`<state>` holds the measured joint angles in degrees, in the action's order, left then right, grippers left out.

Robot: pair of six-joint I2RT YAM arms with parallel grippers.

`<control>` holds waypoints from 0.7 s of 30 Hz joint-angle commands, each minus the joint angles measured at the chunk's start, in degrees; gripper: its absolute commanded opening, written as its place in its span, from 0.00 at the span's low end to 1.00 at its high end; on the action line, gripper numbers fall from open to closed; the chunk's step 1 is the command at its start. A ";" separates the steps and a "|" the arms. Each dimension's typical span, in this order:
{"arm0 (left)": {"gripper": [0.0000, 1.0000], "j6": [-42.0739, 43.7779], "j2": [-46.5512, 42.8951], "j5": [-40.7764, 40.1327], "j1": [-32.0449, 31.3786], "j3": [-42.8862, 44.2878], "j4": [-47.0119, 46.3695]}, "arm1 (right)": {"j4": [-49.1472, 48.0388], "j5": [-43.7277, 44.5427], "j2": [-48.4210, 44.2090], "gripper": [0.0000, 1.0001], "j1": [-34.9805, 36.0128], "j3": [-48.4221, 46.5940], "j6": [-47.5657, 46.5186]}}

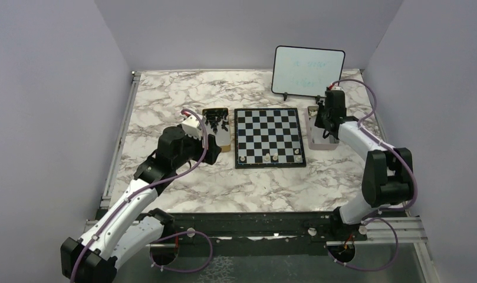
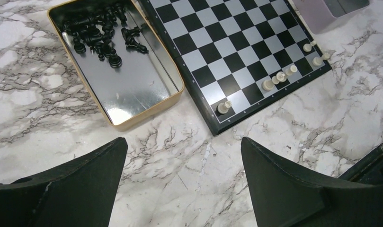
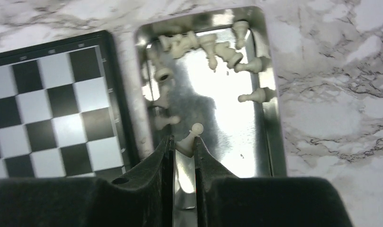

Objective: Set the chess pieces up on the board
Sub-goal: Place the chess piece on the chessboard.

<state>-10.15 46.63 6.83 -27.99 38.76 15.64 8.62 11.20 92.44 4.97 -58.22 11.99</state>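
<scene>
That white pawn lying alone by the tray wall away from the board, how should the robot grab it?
Pinch the pawn across its thin neck, coming straight down from above. It lies flat, head pointing into the tray, base at the wall, so likely only its long sides are free.

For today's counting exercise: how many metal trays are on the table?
2. The left tray, beside the board, holds black pieces; the right tray, on the board's other side, holds white pieces, the right gripper shut on a pawn.
</scene>
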 commanded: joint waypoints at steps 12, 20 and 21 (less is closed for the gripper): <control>0.72 -11.95 10.51 12.35 -0.05 12.29 0.18 | -22.97 -16.99 -21.41 0.18 22.80 15.93 -15.09; 0.58 -25.14 18.64 27.03 -0.02 18.84 -4.13 | -35.08 -18.97 -26.16 0.18 36.39 25.05 -28.75; 0.57 -26.88 19.61 28.37 0.05 19.08 -5.15 | -35.86 -19.17 -26.58 0.19 37.14 25.56 -29.05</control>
<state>-27.27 62.98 24.25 -27.99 55.13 15.09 -18.44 -5.50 68.03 38.22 -34.63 -9.56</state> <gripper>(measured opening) 0.594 0.198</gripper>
